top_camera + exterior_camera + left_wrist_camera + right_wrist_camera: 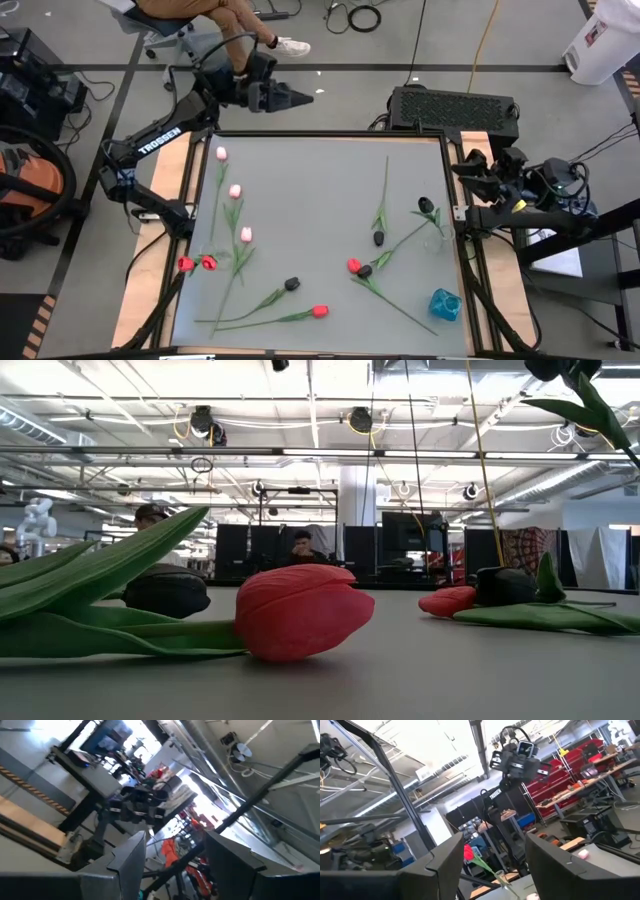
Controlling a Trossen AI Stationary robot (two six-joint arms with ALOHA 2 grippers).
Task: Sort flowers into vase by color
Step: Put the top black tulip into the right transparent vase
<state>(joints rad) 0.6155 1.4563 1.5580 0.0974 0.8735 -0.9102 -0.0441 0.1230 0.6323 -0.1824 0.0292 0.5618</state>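
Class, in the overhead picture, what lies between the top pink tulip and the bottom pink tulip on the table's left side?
High view: a third pink tulip lies between the top and bottom ones.

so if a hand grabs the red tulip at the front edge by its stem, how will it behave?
The red tulip will probably feel light: small head, thin stem. That long stem likely flexes, so the head may droop. Its leaf lies against the black tulip stem, so that one may drag along.

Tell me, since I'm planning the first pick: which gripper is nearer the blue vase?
Right. The right gripper sits off the table's right edge, up from the blue vase; the left gripper hangs beyond the far edge, across the table.
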